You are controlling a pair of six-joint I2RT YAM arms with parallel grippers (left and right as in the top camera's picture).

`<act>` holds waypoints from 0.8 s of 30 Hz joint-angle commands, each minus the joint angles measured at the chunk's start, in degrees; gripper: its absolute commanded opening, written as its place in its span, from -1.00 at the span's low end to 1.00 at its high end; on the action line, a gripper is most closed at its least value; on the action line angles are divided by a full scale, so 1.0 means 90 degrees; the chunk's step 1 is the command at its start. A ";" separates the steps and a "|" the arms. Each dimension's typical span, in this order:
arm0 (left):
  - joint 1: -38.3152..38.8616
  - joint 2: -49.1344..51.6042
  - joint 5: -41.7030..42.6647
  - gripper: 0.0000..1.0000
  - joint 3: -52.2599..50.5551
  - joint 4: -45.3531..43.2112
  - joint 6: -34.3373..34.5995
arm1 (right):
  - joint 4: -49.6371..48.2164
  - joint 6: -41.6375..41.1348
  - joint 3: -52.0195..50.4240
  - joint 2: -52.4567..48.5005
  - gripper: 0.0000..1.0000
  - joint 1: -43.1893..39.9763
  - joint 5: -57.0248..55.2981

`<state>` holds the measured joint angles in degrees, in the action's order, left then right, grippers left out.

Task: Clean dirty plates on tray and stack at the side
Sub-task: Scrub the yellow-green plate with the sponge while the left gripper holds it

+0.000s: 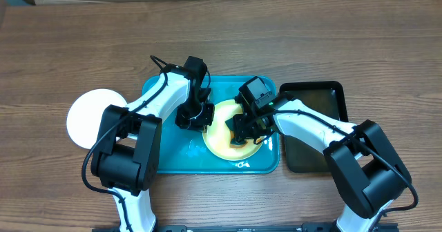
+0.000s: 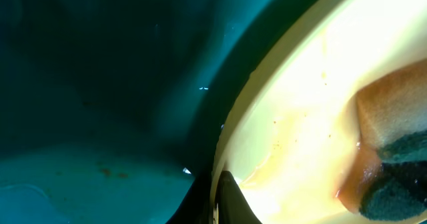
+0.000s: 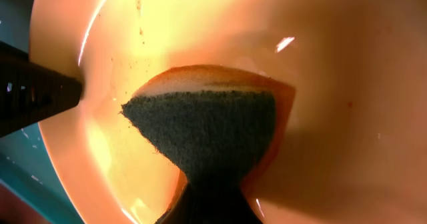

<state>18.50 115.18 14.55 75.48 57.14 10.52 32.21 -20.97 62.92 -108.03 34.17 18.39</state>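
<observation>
Sponge (image 3: 207, 131) (yellow foam, coarse green scrubby side) pinched in right hand (image 3: 210, 199), squished onto glossy round plate (image 3: 333, 84); left hand (image 2: 215, 201) clamps plate's rim over teal tray (image 2: 100, 84).

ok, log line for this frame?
phase: scrub | right claw: shut on green-and-yellow sponge, on round yellow plate | left claw: at plate rim | plate: in teal tray
</observation>
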 commanded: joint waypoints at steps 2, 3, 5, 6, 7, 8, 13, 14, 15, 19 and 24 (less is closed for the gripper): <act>0.0092 0.0097 0.0012 -0.92 -0.0083 -0.0044 0.0049 | -0.0034 -0.0032 0.0355 -0.0308 -0.92 -0.0136 -0.0913; 0.0092 0.0097 0.0015 -0.92 -0.0083 -0.0039 0.0046 | 0.0107 -0.0066 0.0474 -0.0311 -0.92 -0.0192 -0.1049; 0.0092 0.0097 0.0012 -0.92 -0.0083 -0.0029 0.0049 | 0.0406 -0.0340 0.0651 -0.0311 -0.92 -0.0301 -0.1360; 0.0092 0.0097 0.0012 -0.92 -0.0083 -0.0022 0.0049 | 0.0612 -0.0393 0.0729 -0.0311 -0.93 -0.0376 -0.1501; 0.0092 0.0097 0.0012 -0.92 -0.0083 -0.0022 0.0049 | 0.0835 -0.0391 0.0777 -0.0311 -0.93 -0.0478 -0.1540; 0.0092 0.0097 0.0012 -0.92 -0.0083 -0.0022 0.0049 | 0.0993 -0.0393 0.0782 -0.0311 -0.92 -0.0544 -0.1540; 0.0092 0.0097 0.0012 -0.92 -0.0083 -0.0024 0.0046 | 0.2246 -0.0389 0.0780 -0.0308 -0.93 -0.0828 -0.1542; 0.0092 0.0097 0.0012 -0.92 -0.0083 -0.0029 0.0046 | 0.2528 -0.0389 0.0780 -0.0311 -0.92 -0.0835 -0.1537; 0.0092 0.0097 0.0012 -0.92 -0.0083 -0.0029 0.0046 | 0.2679 -0.0389 0.0780 -0.0311 -0.92 -0.0835 -0.1520; 0.0092 0.0097 0.0012 -0.92 -0.0083 -0.0027 0.0049 | 0.3269 -0.0386 0.0724 -0.0311 -0.92 -0.0755 -0.1338; 0.0092 0.0097 0.0012 -0.92 -0.0083 -0.0044 0.0049 | 0.3286 -0.0381 0.0534 -0.0311 -0.92 -0.0500 -0.1032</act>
<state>20.27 115.20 18.48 75.46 56.82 10.68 60.75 -24.01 70.04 -109.69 28.51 10.37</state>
